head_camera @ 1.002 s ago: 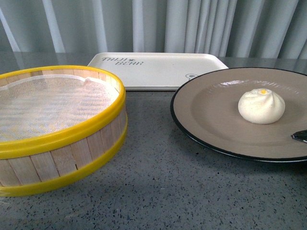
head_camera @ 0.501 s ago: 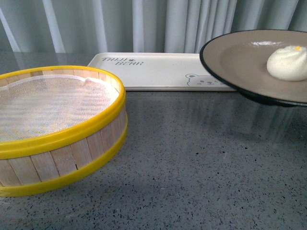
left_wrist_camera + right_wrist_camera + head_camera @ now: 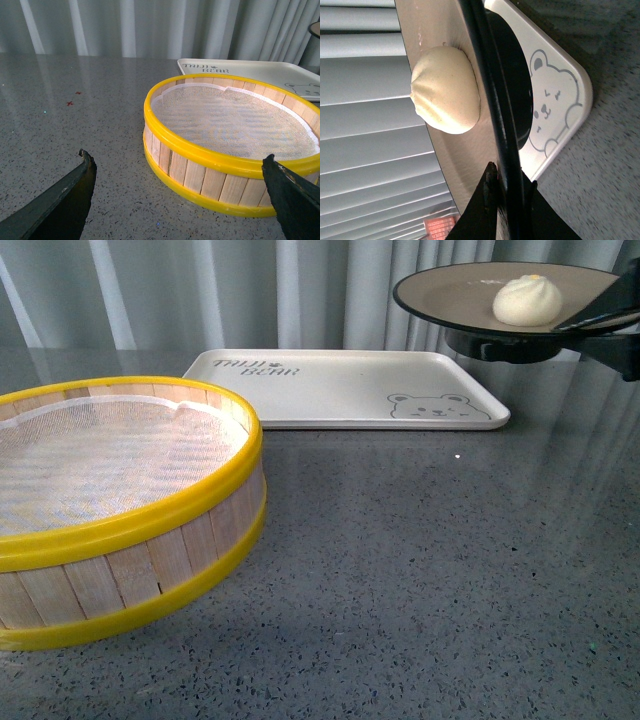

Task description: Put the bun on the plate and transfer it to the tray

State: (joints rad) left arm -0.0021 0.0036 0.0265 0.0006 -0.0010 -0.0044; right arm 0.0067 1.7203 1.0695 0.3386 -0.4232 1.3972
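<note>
The right gripper, clamped on the plate, has been raised; the bun is now carried above the tray corner.

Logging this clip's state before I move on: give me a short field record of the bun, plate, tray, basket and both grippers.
bun: resting on the plate
plate: in the air, above the tray's bear corner
right gripper: shut on the plate's rim
tray: flat on the table, nothing on it
steamer basket: on the table, holds no bun
left gripper: open, holding nothing, facing the basket
stage: bun plated; plate not yet on tray
</note>
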